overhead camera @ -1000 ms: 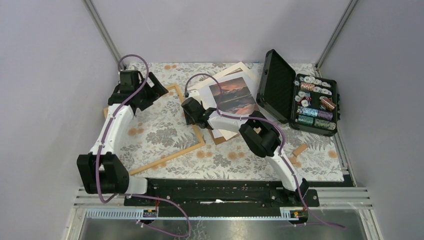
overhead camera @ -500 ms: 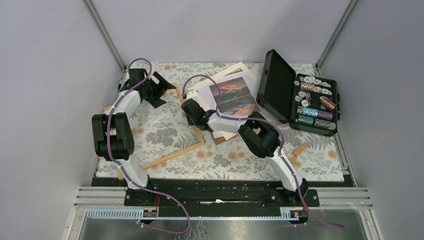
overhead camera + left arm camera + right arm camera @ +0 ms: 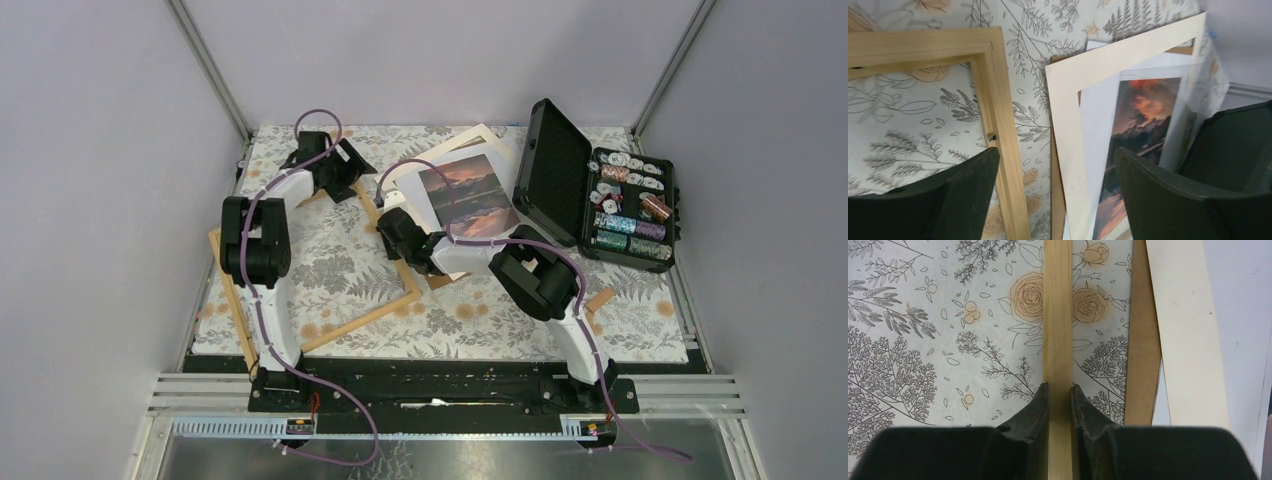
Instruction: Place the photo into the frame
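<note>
The light-wood frame (image 3: 360, 318) lies flat on the flowered cloth, left of centre. My right gripper (image 3: 393, 235) is shut on its right-hand bar (image 3: 1058, 315), one finger on each side of the wood (image 3: 1059, 387). The sunset photo (image 3: 468, 195) rests on a cream mat (image 3: 470, 140) just right of the frame. My left gripper (image 3: 352, 170) hovers open above the frame's far right corner. In the left wrist view its fingers (image 3: 1056, 152) straddle the frame bar (image 3: 993, 100), the mat edge (image 3: 1068, 130) and part of the photo (image 3: 1143, 115), touching nothing.
A brown backing board (image 3: 1140, 340) sticks out under the mat. An open black case (image 3: 550, 170) holding poker chips (image 3: 630, 205) stands at the right. A small wooden piece (image 3: 600, 300) lies near the right arm. Grey walls close in on three sides.
My left arm came down and a little to the right, towards the frame's far right corner. My right gripper closed on the frame's right bar, and the frame shifted slightly.
</note>
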`<move>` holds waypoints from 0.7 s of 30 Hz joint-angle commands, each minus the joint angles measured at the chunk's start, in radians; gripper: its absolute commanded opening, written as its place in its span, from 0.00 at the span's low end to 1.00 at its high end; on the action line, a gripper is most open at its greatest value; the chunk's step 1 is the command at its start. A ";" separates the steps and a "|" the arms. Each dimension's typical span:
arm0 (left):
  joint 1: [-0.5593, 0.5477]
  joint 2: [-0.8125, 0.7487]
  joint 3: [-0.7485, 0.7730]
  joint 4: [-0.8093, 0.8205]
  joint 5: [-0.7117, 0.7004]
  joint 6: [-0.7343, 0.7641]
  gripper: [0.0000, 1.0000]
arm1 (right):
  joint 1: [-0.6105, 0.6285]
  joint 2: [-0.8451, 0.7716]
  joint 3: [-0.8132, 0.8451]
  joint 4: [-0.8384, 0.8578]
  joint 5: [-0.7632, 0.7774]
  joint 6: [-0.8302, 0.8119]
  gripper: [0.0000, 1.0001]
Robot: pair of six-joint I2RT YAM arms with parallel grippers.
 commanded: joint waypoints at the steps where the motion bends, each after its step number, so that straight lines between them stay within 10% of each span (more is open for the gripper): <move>1: -0.017 0.042 0.037 0.058 -0.054 0.017 0.85 | 0.005 -0.033 0.035 0.060 -0.009 -0.022 0.00; 21: -0.024 0.097 -0.048 0.147 -0.028 -0.015 0.65 | -0.022 -0.007 0.051 0.023 -0.044 0.019 0.00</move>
